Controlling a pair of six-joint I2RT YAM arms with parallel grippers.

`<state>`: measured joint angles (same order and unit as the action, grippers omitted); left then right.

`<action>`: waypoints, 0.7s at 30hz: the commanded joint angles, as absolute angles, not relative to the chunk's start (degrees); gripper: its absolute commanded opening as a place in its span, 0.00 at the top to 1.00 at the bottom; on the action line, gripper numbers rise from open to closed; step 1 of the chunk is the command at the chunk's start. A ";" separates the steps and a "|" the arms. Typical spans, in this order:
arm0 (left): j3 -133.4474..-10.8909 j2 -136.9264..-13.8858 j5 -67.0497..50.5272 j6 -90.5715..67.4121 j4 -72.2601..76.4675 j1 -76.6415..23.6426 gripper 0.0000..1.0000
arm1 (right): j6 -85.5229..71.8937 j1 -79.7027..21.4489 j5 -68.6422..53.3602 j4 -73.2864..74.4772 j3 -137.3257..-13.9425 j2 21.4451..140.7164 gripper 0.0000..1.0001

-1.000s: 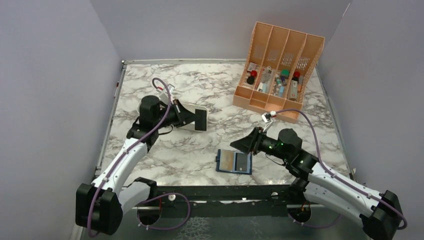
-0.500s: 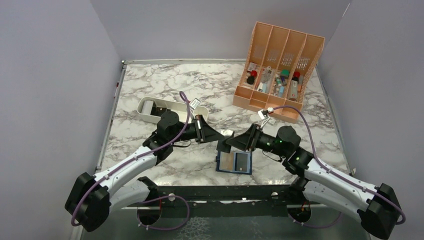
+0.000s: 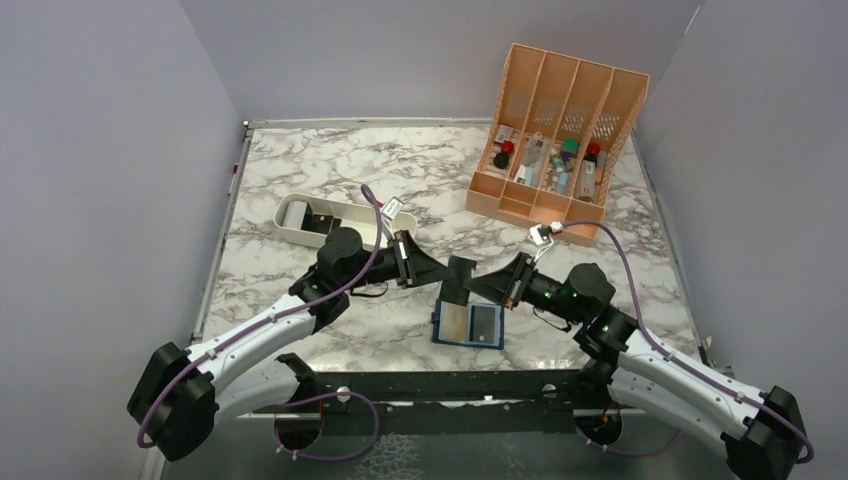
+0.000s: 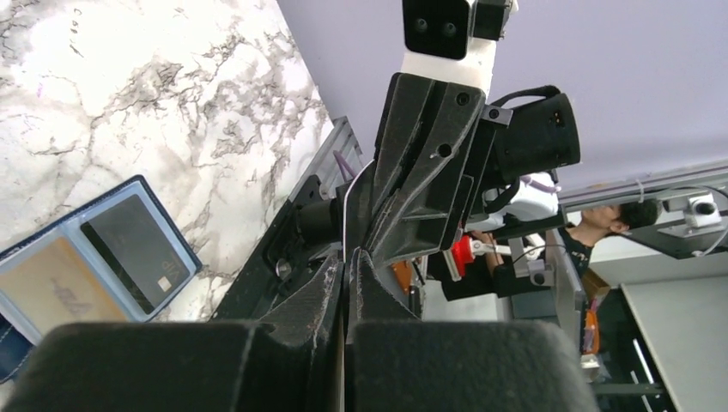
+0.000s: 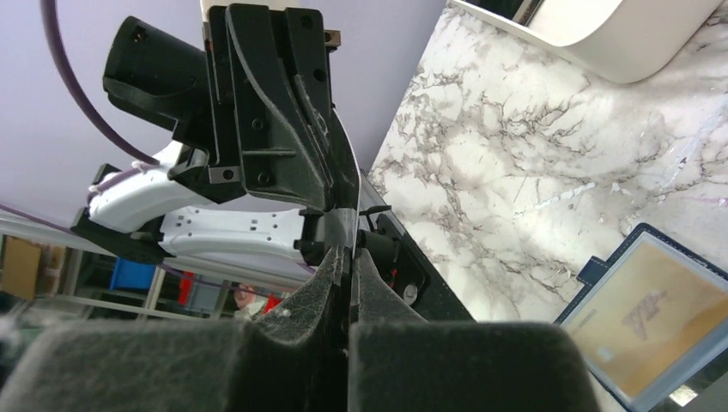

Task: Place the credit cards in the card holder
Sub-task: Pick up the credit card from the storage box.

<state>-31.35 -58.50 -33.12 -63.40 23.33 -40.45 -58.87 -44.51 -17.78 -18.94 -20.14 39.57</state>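
Inspecting, we find left gripper (image 4: 346,266) and right gripper (image 5: 347,262) both clamped on one credit card (image 3: 460,270): thin, stiff, slippery; pinch opposite edges.

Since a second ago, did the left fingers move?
Yes. The left fingers came away from the white tray and swung right, toward the card holder.

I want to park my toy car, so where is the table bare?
Bare marble: the far left, behind the white tray, and the far middle, between that tray and the orange organizer. Crowded: the near middle, where the left gripper and right gripper pinch one card near the card holder.
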 commanded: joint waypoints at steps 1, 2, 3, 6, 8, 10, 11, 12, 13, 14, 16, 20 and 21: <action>-30.19 -58.19 -29.29 -62.63 24.83 -41.48 0.89 | -59.24 -44.73 -16.90 -18.72 -19.25 37.51 0.99; -29.67 -57.95 -28.30 -62.13 24.30 -41.48 0.80 | -59.04 -44.73 -16.42 -17.45 -18.98 37.06 0.99; -28.98 -57.68 -27.17 -61.61 23.48 -41.48 0.71 | -58.61 -44.74 -16.07 -16.25 -18.72 36.66 0.99; -28.25 -57.93 -24.17 -58.59 18.51 -41.47 0.56 | -56.75 -44.74 -15.37 -12.21 -17.97 35.92 0.99; -30.02 -58.89 -21.40 -54.39 12.24 -41.48 0.54 | -55.45 -44.74 -15.64 -9.65 -17.46 35.71 0.99; -31.86 -60.02 -18.21 -50.43 5.93 -41.48 0.54 | -54.83 -44.74 -14.67 -6.29 -16.83 35.45 0.99; -32.49 -60.56 -16.71 -49.10 3.52 -41.48 0.54 | -54.36 -44.74 -14.37 -5.24 -16.42 35.24 0.99; -32.93 -61.02 -15.53 -47.89 2.00 -41.48 0.54 | -53.82 -44.74 -13.72 -4.32 -15.96 35.10 0.99; -33.11 -61.53 -14.86 -46.87 0.88 -41.48 0.54 | -53.50 -44.74 -13.01 -3.32 -15.62 35.01 0.99; -33.16 -61.91 -14.41 -46.12 0.21 -41.48 0.55 | -53.19 -44.74 -12.22 -1.98 -15.49 34.98 0.99; -32.94 -62.93 -14.03 -44.55 -0.47 -41.55 0.57 | -52.55 -44.73 -10.53 0.70 -15.55 35.29 0.99; -31.40 -65.66 -13.62 -43.08 -0.81 -41.80 0.58 | -52.29 -44.74 -7.45 4.01 -15.47 37.54 0.99; -31.09 -66.30 -13.50 -42.99 -0.58 -42.02 0.59 | -52.92 -44.74 -6.53 4.80 -15.38 38.28 0.99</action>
<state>-31.46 -64.29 -16.21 -46.70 1.54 -41.39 -53.82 -44.53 -11.81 -0.36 -15.68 36.58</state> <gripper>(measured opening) 0.419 0.019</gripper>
